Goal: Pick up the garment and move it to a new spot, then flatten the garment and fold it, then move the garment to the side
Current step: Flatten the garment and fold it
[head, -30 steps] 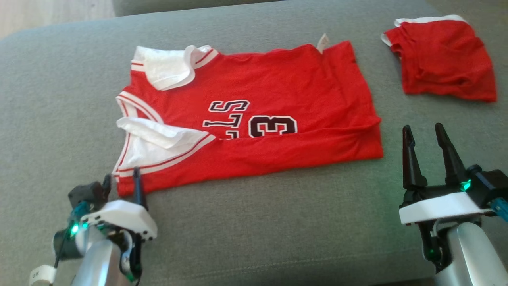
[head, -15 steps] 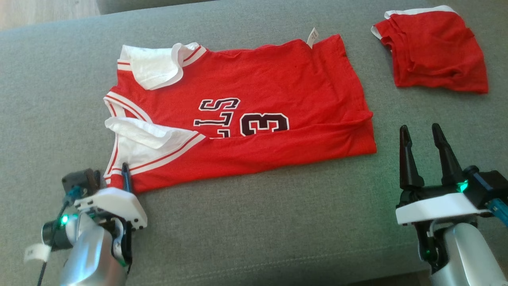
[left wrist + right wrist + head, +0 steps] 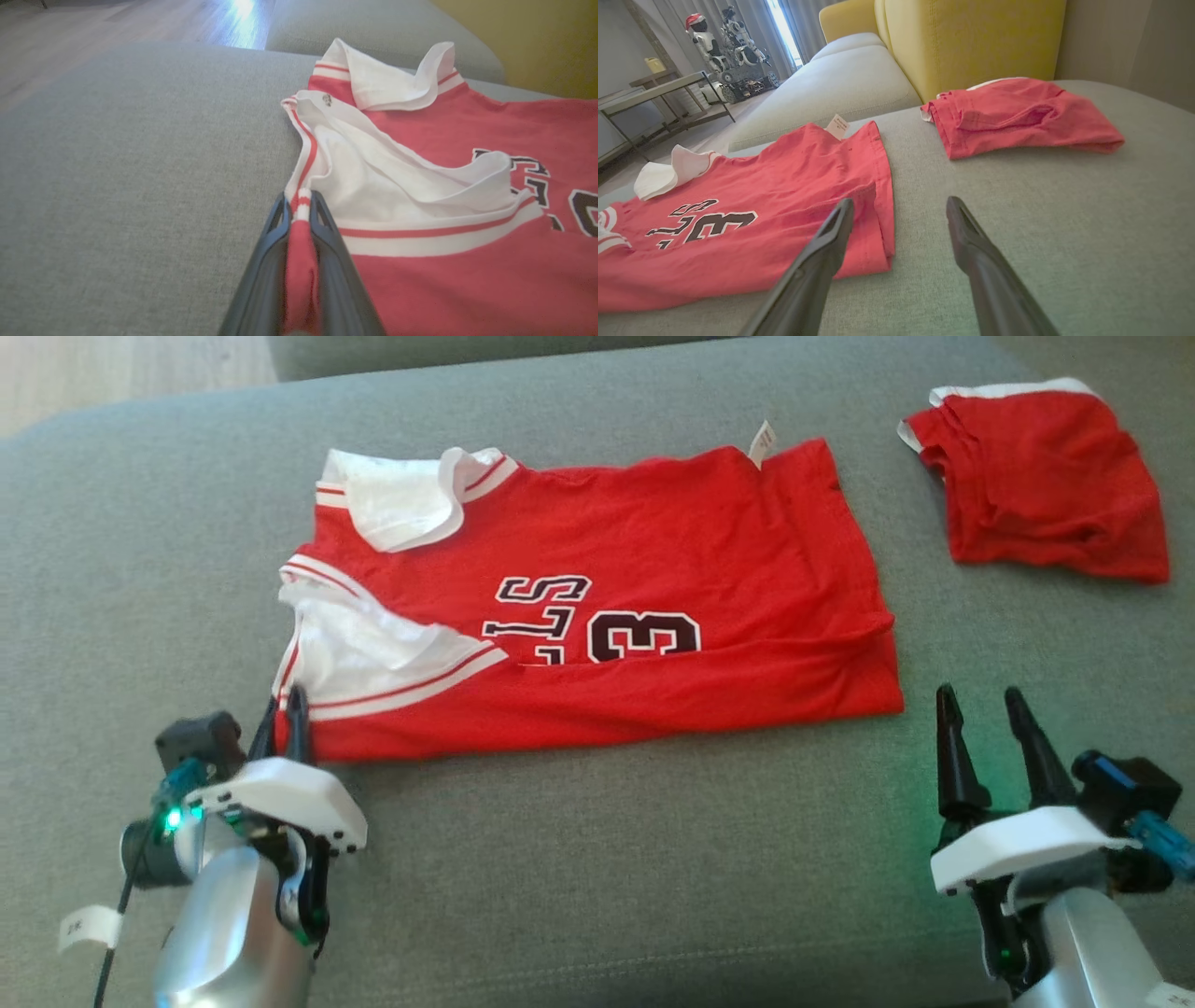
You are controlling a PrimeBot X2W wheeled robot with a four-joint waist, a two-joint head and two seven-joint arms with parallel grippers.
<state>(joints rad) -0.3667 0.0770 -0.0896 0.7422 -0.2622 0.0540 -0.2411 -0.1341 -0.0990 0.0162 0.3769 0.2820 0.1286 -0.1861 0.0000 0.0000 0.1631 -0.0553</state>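
Observation:
The garment (image 3: 653, 569) is a red jersey with white trim and dark lettering, lying spread on the grey cushion (image 3: 607, 859); its near long edge is folded over. My left gripper (image 3: 283, 705) is shut on the jersey's near left corner, and the left wrist view has red and white fabric (image 3: 301, 219) pinched between the two dark fingers. My right gripper (image 3: 976, 705) stands open just beyond the jersey's near right corner (image 3: 878, 252), apart from the cloth, with nothing between its fingers (image 3: 831, 233).
A second red garment (image 3: 1046, 485), folded small, lies at the cushion's far right. A yellow sofa back (image 3: 971, 42) rises behind it. More grey cushions (image 3: 831, 79), wooden floor, a metal table (image 3: 658, 93) and another robot (image 3: 728, 42) lie beyond.
My left gripper has shut on the jersey's near left corner. My right gripper sits slightly lower in the head view, still open.

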